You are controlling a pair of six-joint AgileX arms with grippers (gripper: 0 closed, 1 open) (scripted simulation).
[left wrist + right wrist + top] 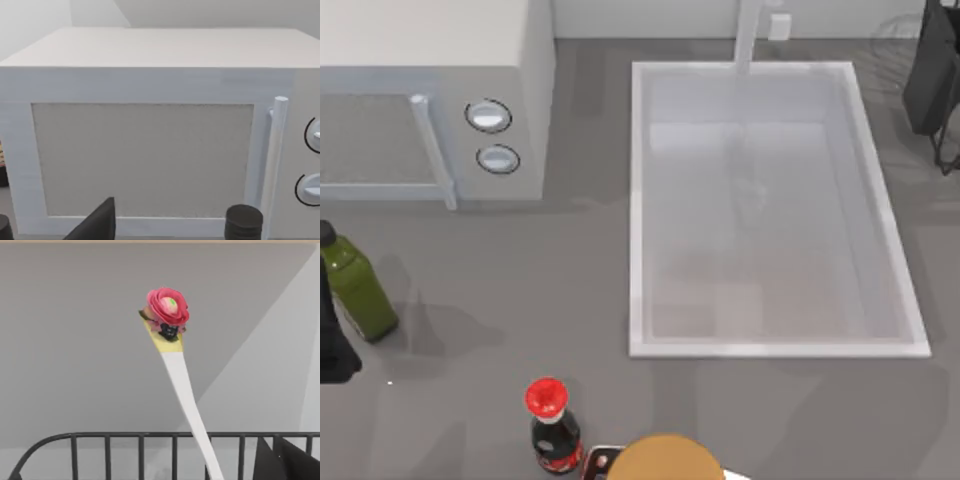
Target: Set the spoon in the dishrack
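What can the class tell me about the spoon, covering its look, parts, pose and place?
The thin spoon has a long flat white handle, a yellowish neck and a small round end shaped like a red-pink rose with a pale centre. It looks like painted plastic. In the right wrist view it stands tilted, rose end uppermost, with its handle crossing the top rail of the black thin-wire dishrack. Its lower end runs out of the picture, so what holds it cannot be told.

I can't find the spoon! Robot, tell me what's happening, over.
Spoon up over the dishrack rail, seen from the right wrist. Left gripper parked facing the microwave. Nothing blocking.
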